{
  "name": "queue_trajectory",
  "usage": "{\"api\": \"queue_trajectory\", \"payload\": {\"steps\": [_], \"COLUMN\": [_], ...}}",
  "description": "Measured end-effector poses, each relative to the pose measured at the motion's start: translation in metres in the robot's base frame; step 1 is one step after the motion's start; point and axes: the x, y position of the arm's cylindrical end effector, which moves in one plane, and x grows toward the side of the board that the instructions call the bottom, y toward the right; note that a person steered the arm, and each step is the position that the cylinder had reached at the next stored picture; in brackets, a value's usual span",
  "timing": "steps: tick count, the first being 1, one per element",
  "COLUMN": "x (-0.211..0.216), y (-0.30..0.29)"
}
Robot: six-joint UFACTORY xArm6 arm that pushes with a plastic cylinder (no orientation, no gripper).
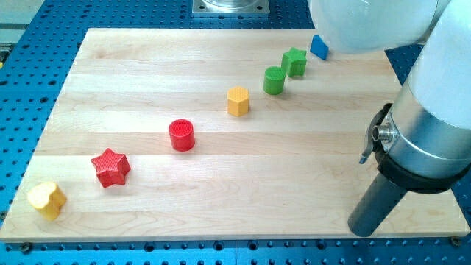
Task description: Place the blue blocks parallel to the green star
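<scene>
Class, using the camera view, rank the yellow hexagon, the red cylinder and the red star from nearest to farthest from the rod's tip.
My tip is at the view's bottom right.
1. Yellow hexagon, middle of the board, toward the top.
2. Red cylinder, left of centre.
3. Red star, lower left.

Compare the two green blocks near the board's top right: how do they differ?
The green star-shaped block has pointed arms, while the green cylinder block is round with a flat circular top. The star sits further toward the view's top right, next to the partly hidden blue block; the cylinder sits lower left, toward the yellow hexagonal block. Both share the same green, stand upright, and lie close together on the same diagonal line.
</scene>
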Motion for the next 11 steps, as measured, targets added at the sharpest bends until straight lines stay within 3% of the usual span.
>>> {"api": "queue_trajectory", "payload": {"steps": [7,8,9,10,11], "x": [-0.012,-0.04,-0.095,-0.187,-0.189], "y": [0.002,0.034,0.057,0.067,0.067]}}
